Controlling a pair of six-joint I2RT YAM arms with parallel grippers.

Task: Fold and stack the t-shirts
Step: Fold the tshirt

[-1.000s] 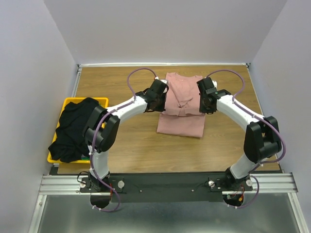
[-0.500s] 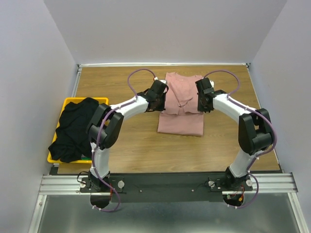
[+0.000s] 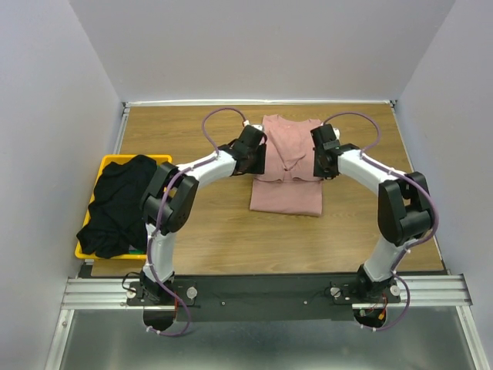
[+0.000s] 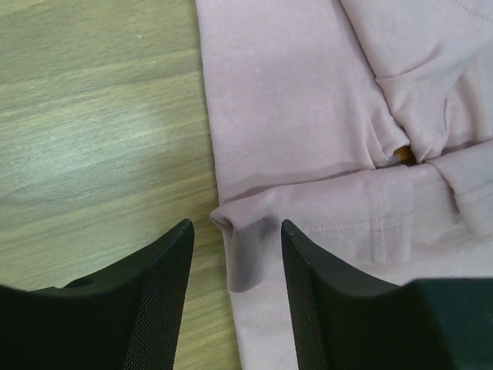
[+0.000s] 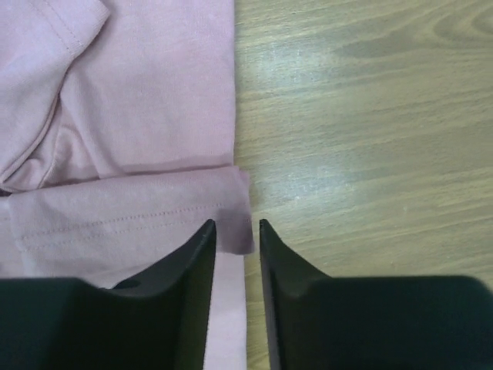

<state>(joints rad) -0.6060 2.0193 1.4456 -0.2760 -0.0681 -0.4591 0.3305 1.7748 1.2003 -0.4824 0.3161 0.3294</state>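
A dusty-pink t-shirt [image 3: 285, 166] lies folded on the wooden table [image 3: 216, 223], its lower part doubled up over the body. My left gripper [image 3: 258, 163] is at the shirt's left edge. In the left wrist view it [image 4: 236, 231] stands open, and the fold's corner [image 4: 231, 220] lies loose between the jaws. My right gripper [image 3: 317, 166] is at the right edge. Its jaws [image 5: 236, 227] stand a little apart around the hem corner [image 5: 235, 208], which rests flat on the shirt [image 5: 146, 116]. A black t-shirt [image 3: 115, 204] is heaped in a basket at the left.
The yellow plastic basket [image 3: 108, 160] sits at the table's left edge, with the black shirt spilling over its near side. Grey walls close the table in at the back and both sides. Bare wood shows in front of the pink shirt.
Both grippers have opened and let go of the pink shirt's folded hem, which now lies on the shirt. The right arm has drawn in slightly toward the shirt.
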